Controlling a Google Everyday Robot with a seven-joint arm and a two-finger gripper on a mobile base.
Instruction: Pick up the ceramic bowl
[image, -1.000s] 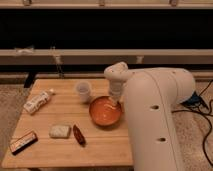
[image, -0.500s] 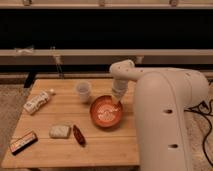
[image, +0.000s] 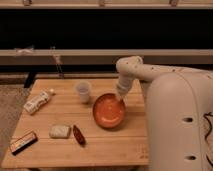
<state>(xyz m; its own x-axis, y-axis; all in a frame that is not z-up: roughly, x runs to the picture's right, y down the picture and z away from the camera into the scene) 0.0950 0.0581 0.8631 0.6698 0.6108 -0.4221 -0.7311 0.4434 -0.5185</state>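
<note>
The ceramic bowl (image: 109, 110) is held above the wooden worktop (image: 100, 145), right of centre. The hand (image: 120, 94) is at the bowl's one o'clock rim, at the end of the white arm (image: 145, 72) reaching in from the right; it is closed. A translucent cup (image: 83, 92) stands just beside the bowl at ten o'clock. Well apart at eight o'clock lie a pale packet (image: 59, 131) and a dark red item (image: 78, 135). A white bottle (image: 38, 101) lies near the left edge, and a dark bar (image: 23, 142) lies at the front left corner.
</note>
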